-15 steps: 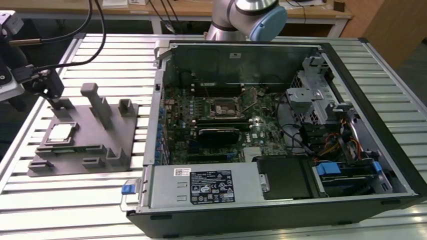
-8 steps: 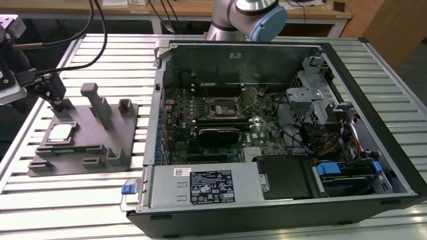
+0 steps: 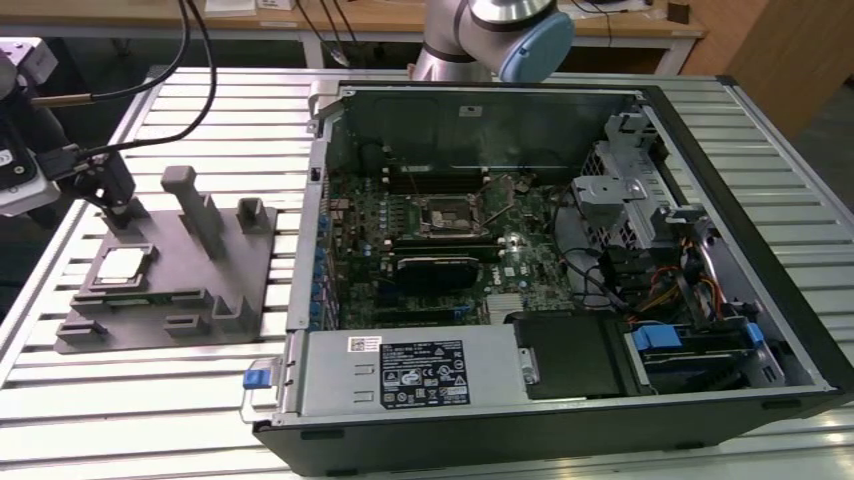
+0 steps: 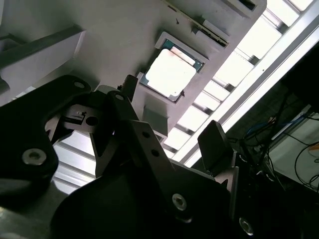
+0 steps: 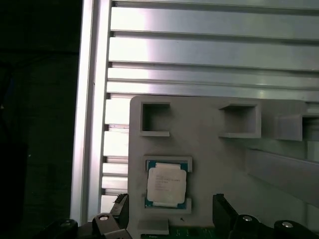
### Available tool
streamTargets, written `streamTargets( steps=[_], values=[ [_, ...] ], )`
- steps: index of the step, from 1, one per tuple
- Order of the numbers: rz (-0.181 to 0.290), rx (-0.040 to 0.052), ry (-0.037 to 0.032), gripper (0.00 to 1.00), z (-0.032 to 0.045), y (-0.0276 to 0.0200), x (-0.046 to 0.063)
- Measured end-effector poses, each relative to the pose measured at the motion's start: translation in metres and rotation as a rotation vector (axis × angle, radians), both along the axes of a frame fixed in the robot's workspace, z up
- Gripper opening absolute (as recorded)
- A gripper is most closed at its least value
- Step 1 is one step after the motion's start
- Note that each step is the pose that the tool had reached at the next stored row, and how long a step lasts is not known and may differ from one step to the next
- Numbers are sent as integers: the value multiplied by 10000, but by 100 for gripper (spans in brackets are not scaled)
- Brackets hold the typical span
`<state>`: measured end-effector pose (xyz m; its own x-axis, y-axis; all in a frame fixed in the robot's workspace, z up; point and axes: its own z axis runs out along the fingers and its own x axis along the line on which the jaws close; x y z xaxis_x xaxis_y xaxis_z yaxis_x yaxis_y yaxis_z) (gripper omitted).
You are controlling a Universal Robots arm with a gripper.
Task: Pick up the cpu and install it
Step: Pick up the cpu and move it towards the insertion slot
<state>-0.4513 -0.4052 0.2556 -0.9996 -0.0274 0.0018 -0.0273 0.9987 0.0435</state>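
The cpu [image 3: 120, 265], a small silver square chip, lies flat in a recess of the grey tray [image 3: 180, 295] at the exterior view's left. My gripper [image 3: 127, 210] hangs just above the tray, a little behind the chip. In both wrist views the cpu [image 5: 167, 182] [image 4: 171, 73] lies just ahead of the black fingertips [image 5: 222, 206]. The gripper [image 5: 172, 211] [image 4: 172, 117] stands open, apart from the chip, with nothing between its fingers. The motherboard socket [image 3: 447, 212] sits inside the open computer case.
The open computer case [image 3: 747, 330] fills the middle and right of the slatted aluminium table [image 3: 134, 400]. Upright posts [image 3: 200, 215] rise from the tray close to the gripper. Cables [image 3: 160, 80] trail over the table's far left. The arm's base [image 3: 461, 45] stands behind the case.
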Motion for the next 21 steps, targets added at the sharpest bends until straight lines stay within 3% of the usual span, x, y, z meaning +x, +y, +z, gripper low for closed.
streamTargets(
  steps=[21],
  values=[
    [-3,0,-1,76,-198,0,0]
  ],
)
